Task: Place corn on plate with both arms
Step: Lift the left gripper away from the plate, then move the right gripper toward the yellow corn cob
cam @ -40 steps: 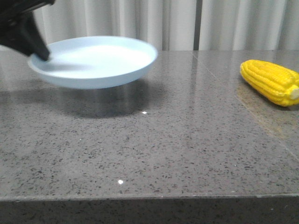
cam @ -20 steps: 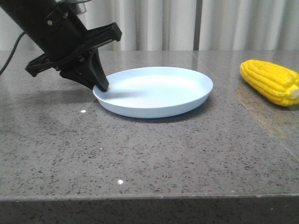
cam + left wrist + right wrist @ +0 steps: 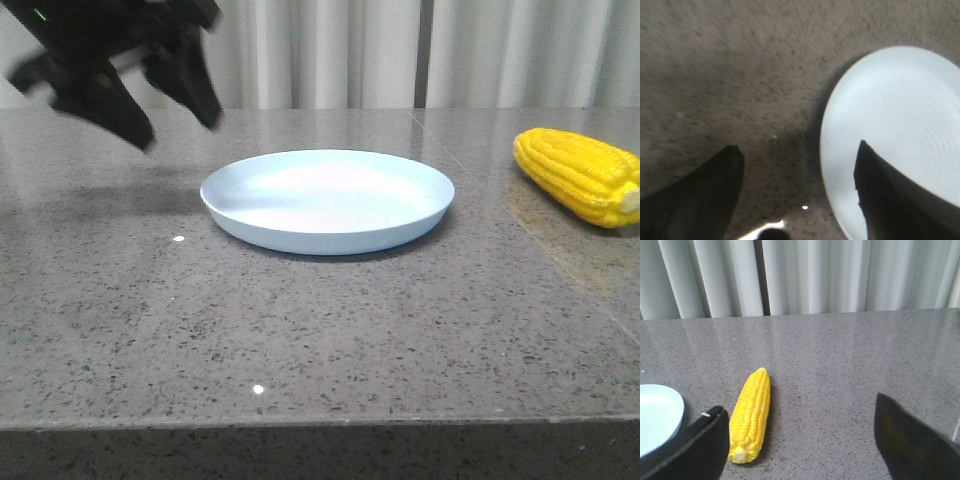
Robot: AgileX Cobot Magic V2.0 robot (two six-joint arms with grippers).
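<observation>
The corn [image 3: 581, 175] lies on its side on the grey speckled surface [image 3: 320, 330] at the far right of the front view, its pale stub end toward the right edge and its rows of yellow kernels running along its length; nothing touches it, and it sits well apart from the plate [image 3: 327, 200], with bare stone between them. In the right wrist view the corn [image 3: 751, 414] lies lengthwise with its tapered tip pointing toward the curtain [image 3: 805, 275] and its stub end near the camera, well to the right of the plate [image 3: 659, 412] with bare stone between them. The plate is pale blue, round and shallow, resting flat on the surface near the middle of the front view, with nothing in it. The left hand [image 3: 165, 95] hangs in the air above and to the left of the plate, blurred, its two dark fingers spread wide and holding nothing; its shadow falls on the stone beside the plate. In the left wrist view the left hand [image 3: 797, 155] has one finger over the bare surface [image 3: 730, 75] and the other over the plate [image 3: 890, 115], with a clear gap between them. The right hand [image 3: 800, 445] shows only as two dark fingers set wide apart, empty, with the corn just beside one of them
</observation>
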